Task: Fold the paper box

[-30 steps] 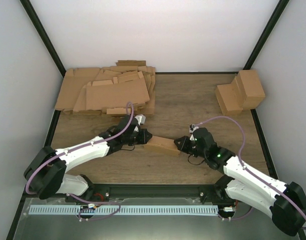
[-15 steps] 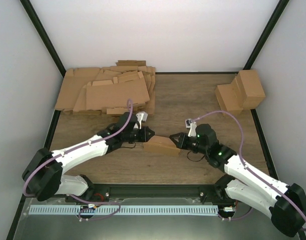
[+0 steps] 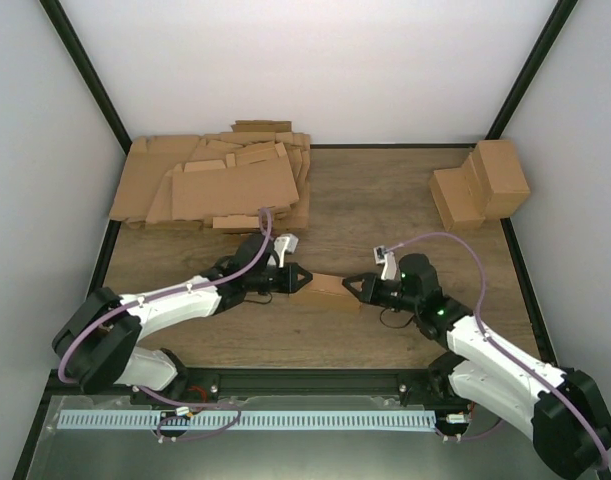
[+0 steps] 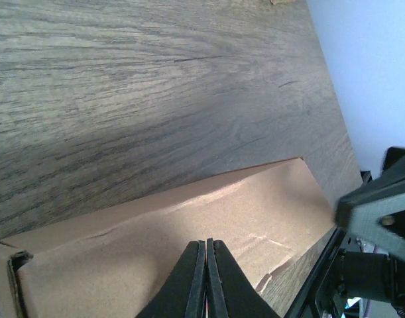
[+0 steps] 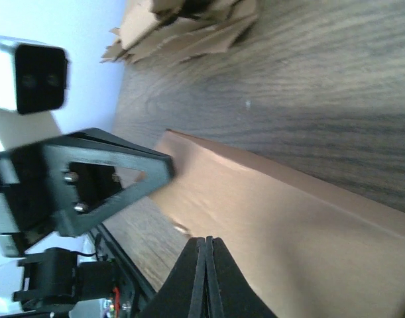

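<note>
Left end effector (image 3: 303, 281) rightward — wood table (image 3: 385, 200)

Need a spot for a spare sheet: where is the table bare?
The table is bare between the sheet heap and the folded cuboids, and at the near edge, in front of the paper box. Crowded: the middle, where left pincer and right pincer, both shut, flank it.
</note>
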Controlling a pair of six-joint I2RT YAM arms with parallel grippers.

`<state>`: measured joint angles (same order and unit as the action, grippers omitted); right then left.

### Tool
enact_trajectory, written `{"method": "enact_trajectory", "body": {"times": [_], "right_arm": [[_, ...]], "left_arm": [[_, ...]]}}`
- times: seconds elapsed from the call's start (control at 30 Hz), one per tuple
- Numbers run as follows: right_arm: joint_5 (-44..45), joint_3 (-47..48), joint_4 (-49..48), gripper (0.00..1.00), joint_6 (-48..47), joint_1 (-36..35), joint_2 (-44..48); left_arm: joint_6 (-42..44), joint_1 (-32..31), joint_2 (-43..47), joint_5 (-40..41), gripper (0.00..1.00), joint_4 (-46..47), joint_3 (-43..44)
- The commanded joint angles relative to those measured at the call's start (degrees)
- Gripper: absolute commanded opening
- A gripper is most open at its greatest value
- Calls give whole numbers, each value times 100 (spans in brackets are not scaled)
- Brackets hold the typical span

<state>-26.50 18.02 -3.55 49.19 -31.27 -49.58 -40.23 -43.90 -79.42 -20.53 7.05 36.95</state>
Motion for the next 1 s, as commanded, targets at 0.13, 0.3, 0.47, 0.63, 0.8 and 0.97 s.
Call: {"method": "enact_trajectory", "body": {"times": [0.13, 0.3, 0.47, 0.63, 0.8, 0.97], "right_arm": [[-222, 552, 177, 1, -257, 62, 155], [-794, -105, -571, 1, -113, 438, -179], [-1177, -104, -677, 1, -260, 703, -427], [-1409, 222, -557, 1, -442, 718, -205], [-1405, -23, -773, 1, -519, 718, -190], [-1451, -555, -1645, 1, -499, 733, -860]], "left_arm": [[334, -9, 86, -11, 4, -497, 440], [273, 43, 443, -57, 4, -793, 624], [331, 243, 523, -162, 4, -647, 301], [89, 284, 185, -445, 4, 245, -353], [69, 279, -97, -493, 4, 559, -472], [129, 280, 198, -526, 4, 393, -250]]}}
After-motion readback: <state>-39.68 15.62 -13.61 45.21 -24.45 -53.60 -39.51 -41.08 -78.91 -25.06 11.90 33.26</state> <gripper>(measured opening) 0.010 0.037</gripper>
